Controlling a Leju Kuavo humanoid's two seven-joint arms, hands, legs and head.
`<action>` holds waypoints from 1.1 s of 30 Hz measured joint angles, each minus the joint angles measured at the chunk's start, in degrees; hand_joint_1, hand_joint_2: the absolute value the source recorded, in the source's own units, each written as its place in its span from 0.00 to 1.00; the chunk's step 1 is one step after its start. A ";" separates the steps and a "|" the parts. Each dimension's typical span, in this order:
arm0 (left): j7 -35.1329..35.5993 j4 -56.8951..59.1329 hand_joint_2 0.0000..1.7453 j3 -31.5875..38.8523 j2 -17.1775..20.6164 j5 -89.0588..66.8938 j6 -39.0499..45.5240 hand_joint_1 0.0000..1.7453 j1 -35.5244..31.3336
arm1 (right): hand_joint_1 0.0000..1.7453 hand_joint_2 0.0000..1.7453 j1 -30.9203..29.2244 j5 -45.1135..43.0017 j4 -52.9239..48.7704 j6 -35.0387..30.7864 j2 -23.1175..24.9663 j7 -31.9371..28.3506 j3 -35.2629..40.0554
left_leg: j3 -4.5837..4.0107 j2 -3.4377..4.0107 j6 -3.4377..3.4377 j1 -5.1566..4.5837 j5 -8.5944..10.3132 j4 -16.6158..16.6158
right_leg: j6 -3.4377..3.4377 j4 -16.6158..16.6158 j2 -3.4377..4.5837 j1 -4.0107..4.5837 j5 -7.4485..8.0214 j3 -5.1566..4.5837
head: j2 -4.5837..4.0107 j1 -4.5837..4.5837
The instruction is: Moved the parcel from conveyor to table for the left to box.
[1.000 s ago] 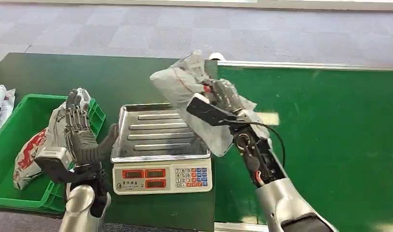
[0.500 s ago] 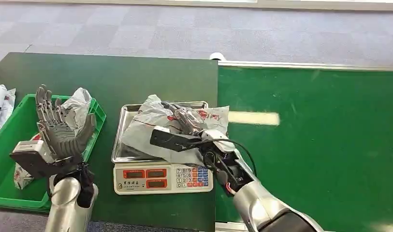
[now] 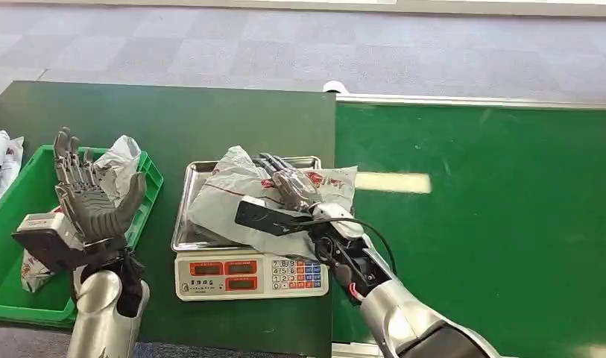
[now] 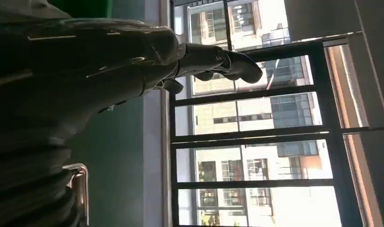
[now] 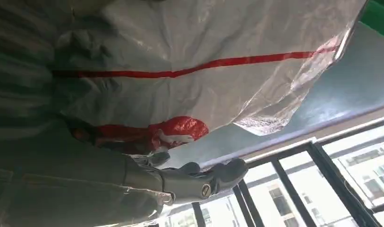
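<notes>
The parcel [image 3: 225,198], a crumpled grey-white plastic bag with red print, lies on the steel tray [image 3: 179,233] of the weighing scale [image 3: 251,274] on the dark green table [image 3: 173,119]. My right hand [image 3: 288,186] lies on top of the parcel with its fingers stretched out flat. In the right wrist view the parcel [image 5: 204,71] is close to the palm and the thumb [image 5: 199,179] stands apart from it. My left hand [image 3: 87,198] is raised over the green crate [image 3: 9,216], fingers spread, holding nothing. The left wrist view also has the left hand [image 4: 133,52] bare.
Another bagged parcel [image 3: 117,168] leans in the green crate at the table's left. More white bags [image 3: 0,156] lie beyond the crate's left edge. The green conveyor belt [image 3: 493,224] runs along the right, its edge beside the scale.
The right hand brought the parcel down from the air onto the scale tray, and its fingers have since straightened. The left hand shifted left over the crate.
</notes>
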 measured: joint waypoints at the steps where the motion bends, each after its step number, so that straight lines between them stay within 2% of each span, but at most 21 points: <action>1: -0.06 0.02 1.00 0.00 0.00 -0.19 -0.09 0.00 0.02 | 0.00 1.00 0.10 -1.06 -0.06 -1.14 0.02 -1.49 -0.43 | 0.00 0.00 0.00 0.00 0.00 0.00 | 0.00 0.00 0.00 0.00 0.00 0.00 | 0.00 0.00; 4: -0.37 0.00 1.00 0.07 0.00 -1.36 -0.81 0.00 0.21 | 0.00 1.00 1.19 -5.12 -2.54 -4.00 -0.02 -6.34 -2.30 | 0.00 0.00 0.00 0.00 0.00 0.00 | 0.00 0.00 0.00 0.00 0.00 0.00 | 0.00 0.00; 7: -0.39 0.00 1.00 -0.26 0.02 -2.97 -1.66 0.00 0.43 | 0.00 1.00 4.48 -12.42 -10.14 -5.02 -0.09 -9.94 -5.04 | -0.02 -0.01 0.00 0.00 0.00 0.00 | 0.00 0.00 -0.01 0.00 -0.01 -0.01 | 0.00 0.00; 12: -0.39 0.00 1.00 -1.53 0.15 -5.22 -2.55 0.00 0.38 | 0.00 1.00 10.62 -18.20 -23.79 -6.47 -0.72 -10.55 -7.78 | -0.02 0.02 -0.01 0.00 -0.02 0.00 | 0.00 -0.01 0.00 0.00 -0.01 -0.03 | 0.00 0.00; 17: -0.26 -0.02 1.00 -3.73 0.28 -8.28 -4.70 0.00 -0.13 | 0.00 1.00 15.81 -20.50 -32.84 -8.06 -1.46 -11.12 -8.00 | -0.01 0.00 -0.01 0.00 -0.02 0.00 | 0.00 -0.02 0.00 0.00 -0.01 -0.03 | 0.00 0.00; 27: -0.61 0.00 1.00 -8.63 0.79 -13.42 -7.85 0.00 -3.11 | 0.00 1.00 21.10 -22.51 -44.46 -8.68 -1.95 -12.67 -8.48 | -0.01 0.03 -0.01 0.00 -0.02 0.00 | 0.00 -0.02 0.02 0.00 -0.01 -0.03 | 0.00 0.00; 33: 2.12 3.03 1.00 -10.68 2.12 -20.10 -11.87 0.00 -5.88 | 0.00 1.00 24.14 -26.88 -51.62 -11.65 -2.36 -14.84 -8.94 | -0.01 0.02 -0.01 0.00 -0.02 0.00 | 0.00 -0.02 0.01 0.00 -0.01 -0.04 | 0.00 0.00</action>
